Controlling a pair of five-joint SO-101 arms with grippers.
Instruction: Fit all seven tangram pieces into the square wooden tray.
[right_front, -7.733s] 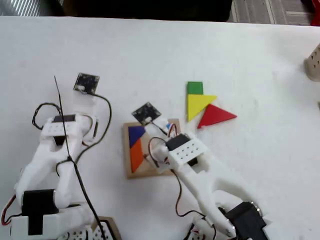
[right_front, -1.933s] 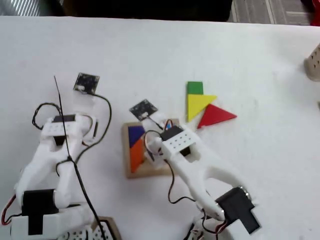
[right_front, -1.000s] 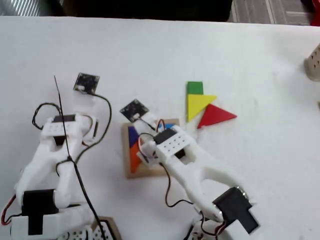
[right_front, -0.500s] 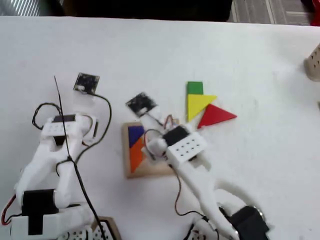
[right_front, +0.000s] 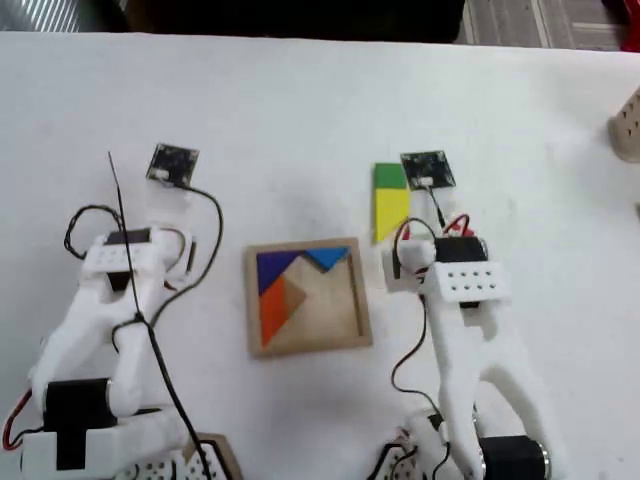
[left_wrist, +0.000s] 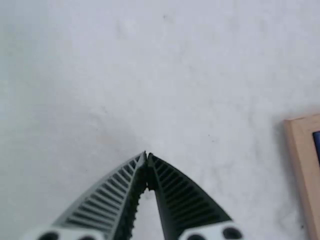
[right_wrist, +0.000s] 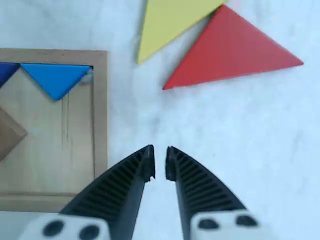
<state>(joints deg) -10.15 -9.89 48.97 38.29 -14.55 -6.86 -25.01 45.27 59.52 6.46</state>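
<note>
Now, tray (right_front: 305, 348): we count four pieces (right_front: 285, 290) inside.
Red triangle (right_wrist: 231, 47): outside, touching yellow triangle (right_wrist: 170, 22), long edge facing right gripper (right_wrist: 159, 162).
Right gripper: fingers barely apart.
Left gripper (left_wrist: 146, 159): fingers together.

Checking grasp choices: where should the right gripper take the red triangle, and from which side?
Probably from above, across the pointed corner away from the yellow triangle. The red triangle lies flat, and one short edge touches the yellow one, so only that end leaves both edges free for the right gripper.
</note>
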